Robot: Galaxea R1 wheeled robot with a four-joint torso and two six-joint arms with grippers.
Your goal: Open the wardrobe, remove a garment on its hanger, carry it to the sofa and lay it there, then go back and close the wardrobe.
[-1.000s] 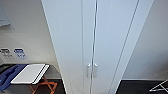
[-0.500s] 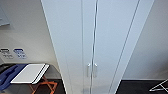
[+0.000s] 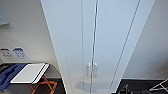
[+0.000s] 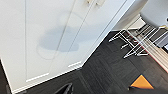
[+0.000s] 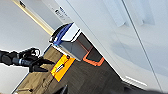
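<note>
A: Both grippers have moved up since the earlier frame; the wardrobe [image 3: 95,45] stands shut straight ahead.
B: Grippers' state? Left open; right, cannot tell. Its 2 handles [image 3: 91,69] sit close together, so a reach may snag both.

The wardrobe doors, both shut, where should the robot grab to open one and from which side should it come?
Grip one of the two small vertical handles, which flank the centre seam of the wardrobe low on the doors. Come straight in from the front, fingers either side of the bar. The panels look flat and the seam narrow, so probably nothing else offers a hold, and each door should swing outward from that seam.
</note>
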